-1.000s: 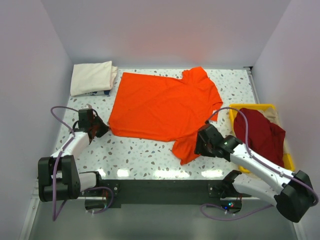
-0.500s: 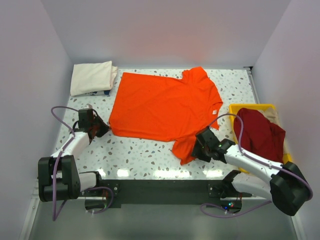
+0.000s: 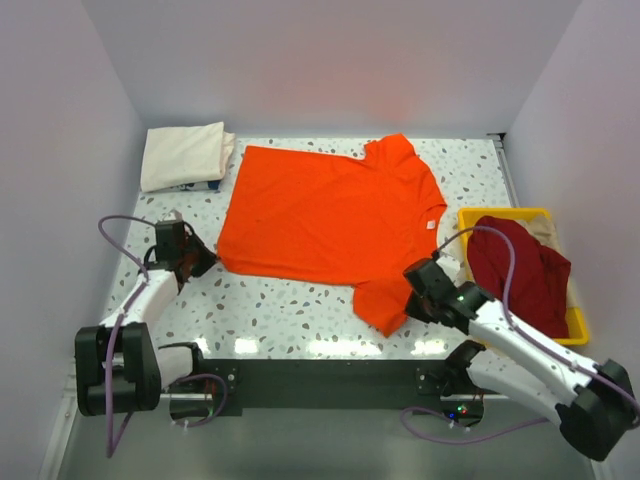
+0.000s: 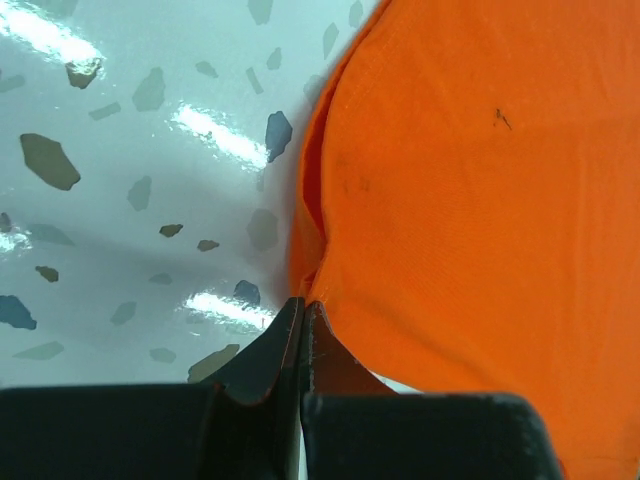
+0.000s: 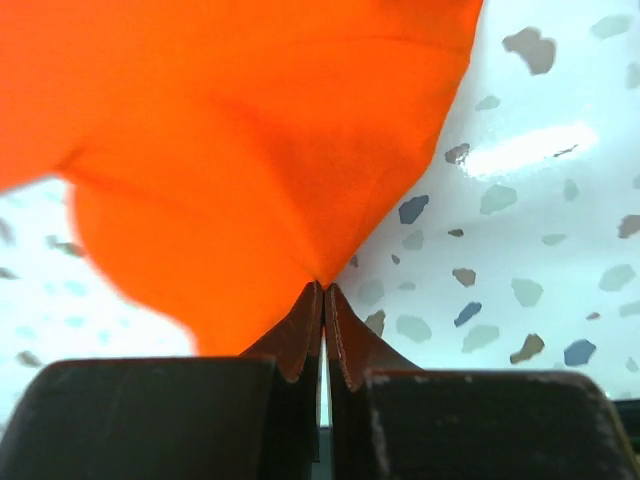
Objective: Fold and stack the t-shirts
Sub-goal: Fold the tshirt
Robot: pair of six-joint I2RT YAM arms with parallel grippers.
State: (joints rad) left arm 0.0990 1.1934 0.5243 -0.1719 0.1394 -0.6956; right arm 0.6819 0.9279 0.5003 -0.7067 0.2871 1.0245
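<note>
**A:** Speckled white stone covers the bench (image 3: 290,305), and plain pale walls (image 3: 330,60) close it in on three sides. What does the overhead view give you?

**B:** The layout. The orange t-shirt (image 3: 330,215) lies spread flat across the middle, its collar and white neck label (image 3: 431,224) toward the right edge. The cream t-shirt (image 3: 183,155) sits folded in the far left corner. The dark red t-shirt (image 3: 515,270) is heaped in a yellow tray (image 3: 575,320) against the right edge. The left tool (image 3: 203,262) meets the orange hem corner nearest the left edge, and the right tool (image 3: 408,297) meets the sleeve that points at the near edge.

**A:** Can you read the grips from up there?

**B:** No, the wrists hide the tips. The wrist cameras settle it. On the left, the tips are pinched together on the hem, with a small ridge of orange cloth standing up just ahead of them. On the right, the tips are clamped on a point of the sleeve, and the cloth fans out from that pinch.

**A:** And what is missing from those close views?

**B:** Everything but orange cloth and glossy speckled bench; neither shows the tray or the other shirts.
</note>
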